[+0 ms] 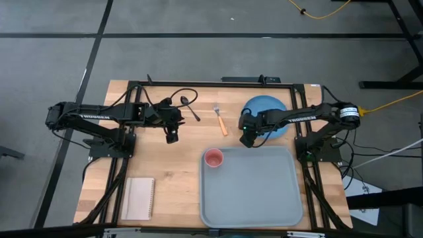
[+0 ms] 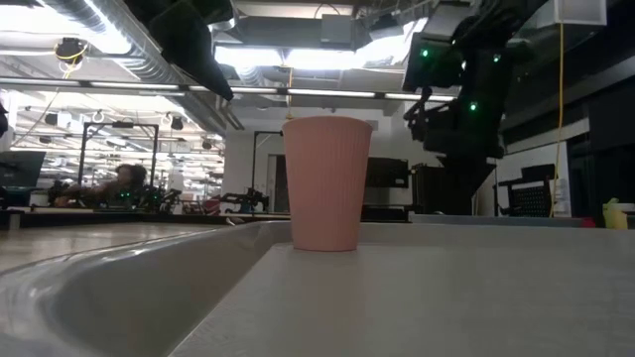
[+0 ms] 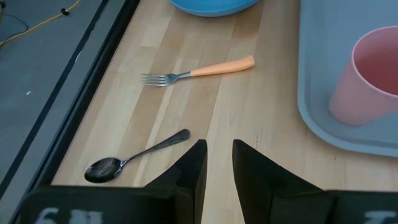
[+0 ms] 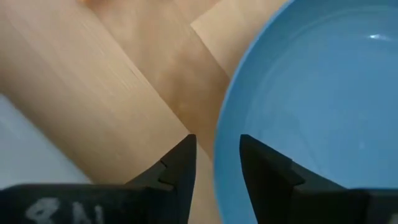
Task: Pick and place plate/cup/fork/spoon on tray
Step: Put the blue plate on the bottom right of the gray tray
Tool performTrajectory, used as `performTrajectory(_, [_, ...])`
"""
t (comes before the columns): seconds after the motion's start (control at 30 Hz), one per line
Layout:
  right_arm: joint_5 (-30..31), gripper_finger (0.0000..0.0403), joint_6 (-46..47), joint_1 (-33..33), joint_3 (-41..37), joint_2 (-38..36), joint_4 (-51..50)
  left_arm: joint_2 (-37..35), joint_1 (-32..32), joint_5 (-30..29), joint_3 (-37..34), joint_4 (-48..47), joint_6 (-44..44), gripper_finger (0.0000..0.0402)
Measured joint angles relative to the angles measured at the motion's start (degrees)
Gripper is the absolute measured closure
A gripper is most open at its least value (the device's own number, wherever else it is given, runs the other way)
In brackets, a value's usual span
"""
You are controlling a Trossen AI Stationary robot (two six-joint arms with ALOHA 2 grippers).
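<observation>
The light-blue plate [image 1: 272,104] lies on the table just beyond the tray's far edge and fills the right part of the right wrist view [image 4: 311,93]. My right gripper [image 1: 246,141] stands at its near-left rim, fingers a little apart. The pink cup [image 1: 213,158] stands upright in the far left corner of the grey-blue tray [image 1: 258,198]. The orange-handled fork [image 1: 221,120] and the dark spoon [image 1: 191,107] lie flat on the wood left of the plate. My left gripper [image 1: 172,137] hovers near the spoon, empty, with a narrow gap between its fingers [image 3: 219,146]. My right gripper [image 4: 217,140] comes at the plate from above, pointing down, with one finger over the inside and one outside, the rim [image 4: 219,155] running between them. Wood shows between the outer finger and the rim. I cannot tell whether either finger touches the plate.
A white notepad [image 1: 139,198] lies at the near left of the table. A black cable loop [image 1: 180,94] of the left arm arches above the table by the spoon. The arms' black frame rails run along the left, right and far sides. The tray's middle and right are bare.
</observation>
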Motion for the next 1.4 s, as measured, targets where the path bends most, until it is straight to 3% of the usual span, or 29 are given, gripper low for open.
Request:
performTrajectory(0.47, [3.0,0.0283,-1.0,-0.1,0.2,9.1,2.7,0.0,0.0,0.0,0.0,0.0,0.0,0.0333])
performTrajectory(0.73, [6.3,0.0387,-1.8,-0.2,0.1,7.4,2.2,0.0,0.0,0.0,0.0,0.1,0.0,0.0333])
performTrajectory(0.93, [7.6,0.0396,-2.9,-0.6,0.7,5.5,1.8,0.0,0.0,0.0,0.0,0.0,0.0,0.0333])
performTrajectory(1.17, [8.9,0.0397,-4.1,-0.4,8.5,2.2,-8.3,0.0,0.0,0.0,0.0,-0.3,0.0,0.0333])
performTrajectory(1.4, [7.7,0.0397,-4.3,3.8,19.6,0.4,-19.4,0.0,0.0,0.0,0.0,-0.3,-0.5,0.0333])
